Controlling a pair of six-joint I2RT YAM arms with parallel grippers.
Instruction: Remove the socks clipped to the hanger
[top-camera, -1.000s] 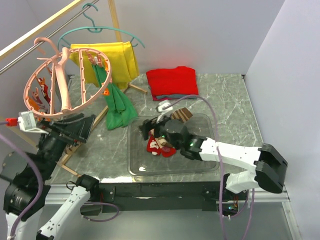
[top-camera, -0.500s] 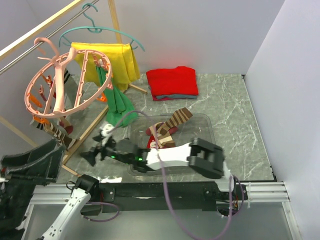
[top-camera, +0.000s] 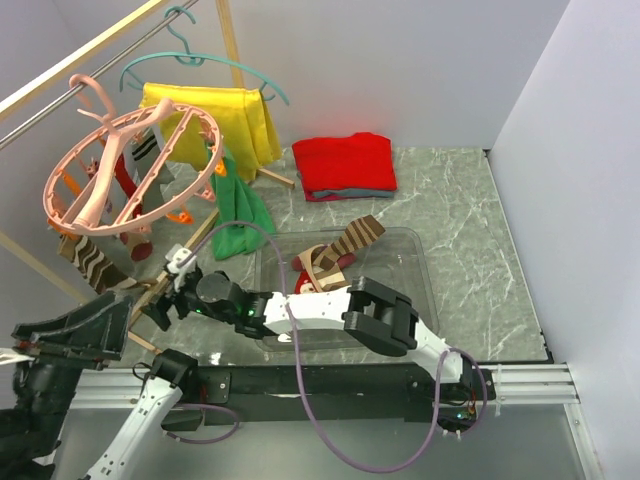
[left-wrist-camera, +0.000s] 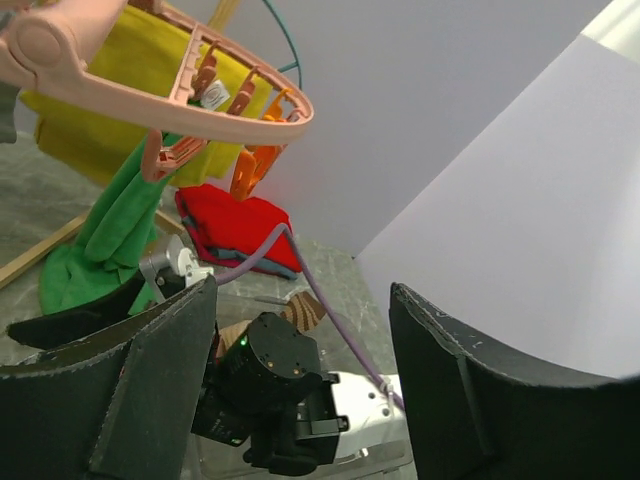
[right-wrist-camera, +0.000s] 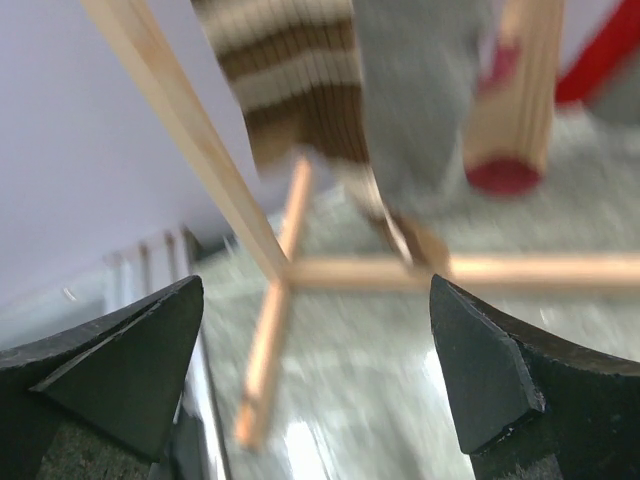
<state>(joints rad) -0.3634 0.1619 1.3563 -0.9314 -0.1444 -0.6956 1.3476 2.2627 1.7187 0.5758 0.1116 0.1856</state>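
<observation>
Several socks (top-camera: 126, 195) remain on the hanger (top-camera: 100, 180); both grippers wide and empty

Hanger hangs at 10 o'clock in the top view, ring tilted, its long axis running 8 to 2 o'clock, hook toward 11; striped sock (top-camera: 92, 262) hangs off the rim at 8 o'clock, upper end at the ring, free end down, long axis sloping toward 4 o'clock; at least three more lie in the bin (top-camera: 410, 245) at centre; right gripper (top-camera: 162, 303) sits low at 5 o'clock of that sock, fingers spread wide, nothing between them; left gripper (left-wrist-camera: 302, 290) waits at 7 o'clock, jaws also wide, empty; socks look light, limp and stretchy, likely to stretch rather than release if pinched at the free end; best hold is probably just under the clip, pulling along the sock, since the hanger likely swings.
</observation>
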